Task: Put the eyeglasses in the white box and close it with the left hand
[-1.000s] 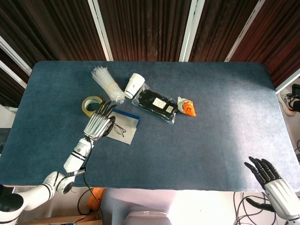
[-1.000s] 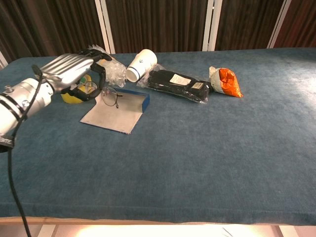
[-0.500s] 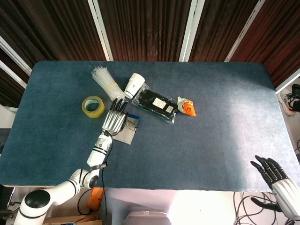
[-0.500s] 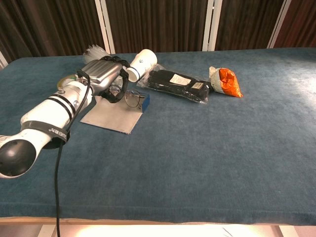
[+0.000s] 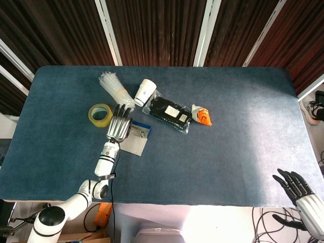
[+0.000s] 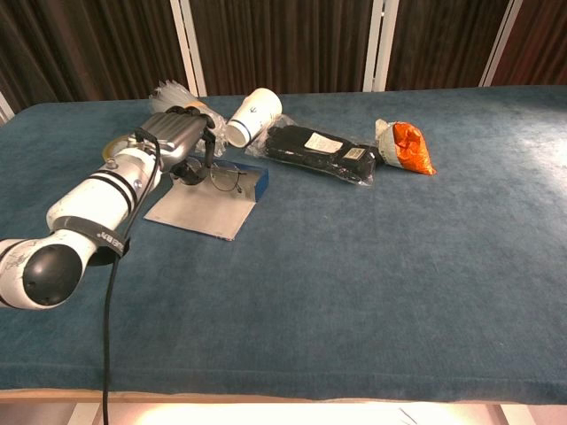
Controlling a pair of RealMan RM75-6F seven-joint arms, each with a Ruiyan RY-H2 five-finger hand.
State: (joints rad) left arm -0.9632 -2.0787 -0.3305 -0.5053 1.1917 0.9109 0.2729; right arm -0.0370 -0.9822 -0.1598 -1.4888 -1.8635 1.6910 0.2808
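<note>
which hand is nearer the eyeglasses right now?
Left. The left hand is right at the eyeglasses, over the white box. The right hand hangs off the table's near right corner, far from them.

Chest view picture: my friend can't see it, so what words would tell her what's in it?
The left robot hand holds the eyeglasses over the open white box on a blue table. Behind them lie a paper cup, a black packet and an orange packet.
</note>
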